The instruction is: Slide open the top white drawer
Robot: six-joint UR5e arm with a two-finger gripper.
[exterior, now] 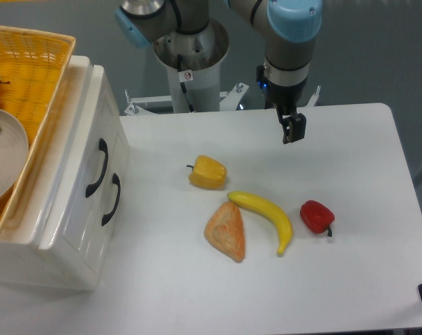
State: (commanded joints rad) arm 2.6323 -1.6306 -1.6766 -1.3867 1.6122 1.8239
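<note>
We see the gripper (294, 130) hanging over the table's (364, 279) far side — fingers look together, holding nothing. Top white drawer (92, 157) sits closed at left (black handle facing the fruit), well apart from the gripper.

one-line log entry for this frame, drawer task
phase: pre-contact | gripper: above table, far from cabinet, empty | top white drawer: closed | handle: untouched

Bright even overhead light, soft faint shadows, sharp focus, mild glare
</note>
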